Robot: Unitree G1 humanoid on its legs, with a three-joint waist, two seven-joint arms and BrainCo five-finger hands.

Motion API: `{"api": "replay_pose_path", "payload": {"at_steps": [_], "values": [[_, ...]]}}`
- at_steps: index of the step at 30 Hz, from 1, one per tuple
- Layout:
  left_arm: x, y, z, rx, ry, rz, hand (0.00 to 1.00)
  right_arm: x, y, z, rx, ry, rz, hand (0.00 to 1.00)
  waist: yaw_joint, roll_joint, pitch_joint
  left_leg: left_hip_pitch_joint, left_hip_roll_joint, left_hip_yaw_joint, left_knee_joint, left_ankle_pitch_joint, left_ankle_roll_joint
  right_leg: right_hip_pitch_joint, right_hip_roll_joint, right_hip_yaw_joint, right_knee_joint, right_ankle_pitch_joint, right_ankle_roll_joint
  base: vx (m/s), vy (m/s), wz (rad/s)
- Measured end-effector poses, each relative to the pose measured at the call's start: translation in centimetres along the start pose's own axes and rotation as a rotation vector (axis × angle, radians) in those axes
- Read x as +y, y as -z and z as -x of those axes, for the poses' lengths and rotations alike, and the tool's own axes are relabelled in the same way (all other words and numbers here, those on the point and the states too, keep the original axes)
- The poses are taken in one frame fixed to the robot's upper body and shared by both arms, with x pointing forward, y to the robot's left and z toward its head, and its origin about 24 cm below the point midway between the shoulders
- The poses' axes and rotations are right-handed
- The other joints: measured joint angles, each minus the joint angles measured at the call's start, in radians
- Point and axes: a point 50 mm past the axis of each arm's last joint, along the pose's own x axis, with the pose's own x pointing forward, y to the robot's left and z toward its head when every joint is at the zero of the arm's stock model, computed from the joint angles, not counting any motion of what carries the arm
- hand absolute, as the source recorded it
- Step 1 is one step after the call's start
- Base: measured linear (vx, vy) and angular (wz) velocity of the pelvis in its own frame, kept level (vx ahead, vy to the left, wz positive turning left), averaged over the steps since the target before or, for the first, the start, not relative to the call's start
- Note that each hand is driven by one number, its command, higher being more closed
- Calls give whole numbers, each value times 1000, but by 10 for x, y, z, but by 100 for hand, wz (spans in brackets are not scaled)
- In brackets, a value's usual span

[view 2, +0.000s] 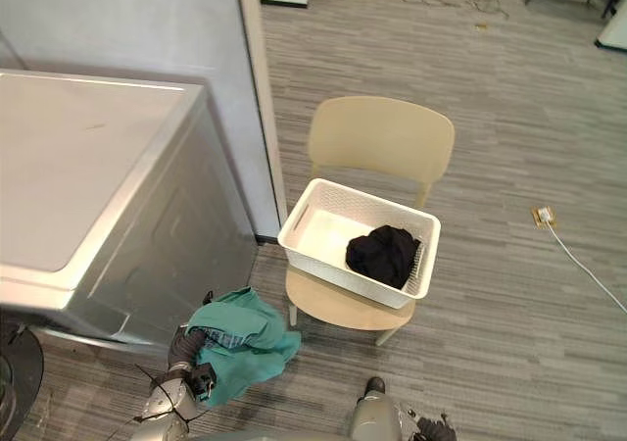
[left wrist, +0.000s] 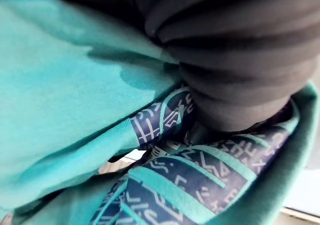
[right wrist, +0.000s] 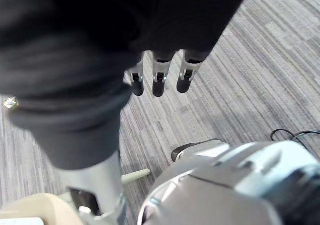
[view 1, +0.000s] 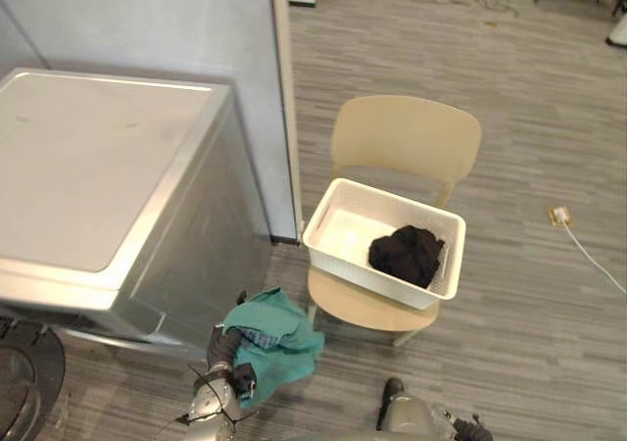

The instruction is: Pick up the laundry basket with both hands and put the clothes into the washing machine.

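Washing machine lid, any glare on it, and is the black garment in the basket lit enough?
Left eye view: the washing machine lid has a soft sheen and a thin bright line along its far edge, no harsh glare. Right eye view: the black garment in the white basket is a dark lump, folds barely readable.

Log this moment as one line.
left hand: buried in teal garment beside washing machine | right hand: open, empty, above floor | basket: on chair, black garment inside
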Motion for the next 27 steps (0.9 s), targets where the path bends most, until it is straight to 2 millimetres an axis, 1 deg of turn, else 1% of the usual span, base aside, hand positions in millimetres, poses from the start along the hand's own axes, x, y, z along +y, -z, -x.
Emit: {"api": "replay_pose_path", "payload": {"at_steps": [1,2,3,4,5,6,7,8,9,10,12,13,14,15,16,17,18,19,20,21,22,23,24,25,26,27], "values": [[3,1,2,2,-7,-5,100,0,2,0,10,1,1,0,14,-10,5,3,-24,6,-5,-6,9,22,-18,-1,-34,31,3,-208,163,21],[5,2,4,5,-11,-5,100,-1,3,0,17,2,3,0,23,-13,8,5,-32,7,0,-13,20,35,-25,-1,-47,41,2,-209,127,28],[9,4,8,7,-22,-9,100,1,5,1,26,-2,7,0,28,-25,15,10,-43,4,15,-27,32,62,-40,-5,-55,41,2,-173,71,28],[14,6,11,16,-37,-16,100,1,6,1,28,-5,15,0,34,-18,22,5,-44,-5,35,-42,37,76,-45,-8,-55,37,-1,-207,56,35],[19,10,15,28,-47,-30,100,3,6,2,25,-13,29,0,50,-27,20,-1,-44,-23,64,-66,50,91,-40,19,-40,-38,4,-152,11,31],[20,11,17,33,-49,-33,100,3,6,2,27,-14,30,0,50,-27,21,-4,-42,-37,71,-68,53,92,-30,44,-31,-64,21,-158,-28,67],[19,15,20,45,-50,-37,100,5,5,2,21,-19,35,0,46,-22,21,-20,-34,-89,72,-68,55,85,7,118,15,-156,24,-113,-69,92],[18,17,22,51,-51,-28,100,7,3,2,11,-29,43,0,45,-24,23,-40,-32,-131,72,-68,56,56,44,200,78,-212,-12,-116,-137,115],[16,18,23,56,-50,-23,100,7,3,3,3,-33,43,0,49,-33,24,-46,-32,-163,71,-67,56,36,70,261,137,-256,-10,-65,-146,83],[16,18,23,57,-48,-21,100,8,3,4,-1,-37,44,0,50,-36,25,-47,-31,-178,71,-67,55,32,78,277,164,-267,-6,-35,-152,64],[11,19,23,61,-36,-16,100,11,2,4,-13,-54,51,0,50,-39,23,-50,-17,-218,71,-67,54,7,114,324,246,-311,29,15,-173,37],[6,20,23,63,-18,-18,100,11,-1,4,-21,-64,55,0,52,-35,20,-52,-3,-234,71,-64,48,-11,138,341,283,-335,41,69,-294,6],[-2,21,24,67,12,-15,100,12,-6,3,-41,-71,67,0,53,-21,8,-65,25,-252,70,-54,32,-39,173,342,313,-355,31,90,-289,-4],[-12,20,22,66,54,-13,100,13,-9,3,-63,-79,70,0,53,-8,-8,-93,47,-265,71,-42,24,-67,201,339,325,-372,25,80,-242,3],[-18,19,21,62,77,-9,100,13,-12,3,-74,-79,69,0,48,0,-12,-114,50,-274,72,-29,27,-78,210,341,326,-380,20,103,-193,40],[-36,15,17,48,147,-7,100,9,-13,3,-80,-69,68,0,35,14,-16,-154,42,-277,74,-3,58,-86,218,349,314,-386,17,155,-149,72],[-49,11,15,34,199,-10,100,5,-9,4,-72,-59,70,0,24,15,-16,-171,26,-277,92,6,75,-78,216,354,298,-393,12,193,-158,71],[-54,9,14,26,213,-9,100,3,-8,4,-68,-56,66,0,24,23,-16,-177,24,-271,109,5,79,-70,217,353,295,-397,12,196,-67,48],[-58,6,12,16,227,-9,100,1,-9,4,-71,-51,62,0,25,38,-15,-177,24,-274,149,6,75,-42,219,354,295,-414,10,150,-29,21],[-59,5,12,15,229,-8,100,1,-10,4,-72,-50,61,0,23,39,-13,-179,22,-277,177,6,74,-23,221,357,292,-422,6,202,-47,30],[-63,4,12,8,247,-12,100,0,-8,5,-70,-50,52,0,20,42,-9,-201,20,-285,262,14,56,20,228,361,280,-437,0,255,-100,49],[-64,-1,10,-13,255,-17,100,-2,-6,5,-63,-46,40,0,23,43,2,-257,15,-309,427,48,-6,82,235,354,267,-444,-9,215,-93,47],[-64,-3,10,-18,256,-17,100,-2,-6,5,-63,-45,39,0,23,43,3,-268,15,-315,459,57,-17,92,235,352,266,-446,-12,186,-97,33],[-63,-4,11,-28,256,-12,100,-4,-8,5,-71,-42,43,0,29,49,10,-322,15,-333,584,101,-19,126,245,349,264,-455,-24,120,-26,5],[-61,-3,13,-25,252,-17,100,-3,-11,5,-84,-47,47,0,36,49,14,-359,23,-333,674,140,-19,151,240,352,250,-462,-34,143,-11,-5],[-60,-2,13,-23,251,-17,100,-1,-14,5,-95,-55,54,0,43,51,15,-374,26,-321,707,141,-23,162,239,357,244,-463,-36,150,21,-29]]}}
